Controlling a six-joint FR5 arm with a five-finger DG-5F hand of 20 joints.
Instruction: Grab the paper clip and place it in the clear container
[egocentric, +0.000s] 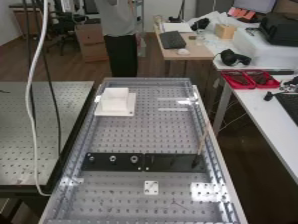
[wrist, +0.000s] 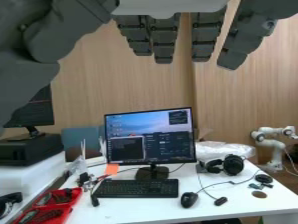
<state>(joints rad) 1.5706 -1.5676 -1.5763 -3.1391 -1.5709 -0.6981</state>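
Perforated bench (egocentric: 136, 136), high view | white block (egocentric: 116, 101), 11 o'clock from centre; small white plate (egocentric: 151, 188), 6 o'clock; likely spaced for working room | robot hand (wrist: 163, 37), fingers extended, apparently empty, presumably readied for grasping | paper clip, clear container: positions cannot be told

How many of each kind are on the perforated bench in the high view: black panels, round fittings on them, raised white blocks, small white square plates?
Black panels: 2
Round fittings: 3
Raised white block: 1
Small white square plate: 1
Total: 7
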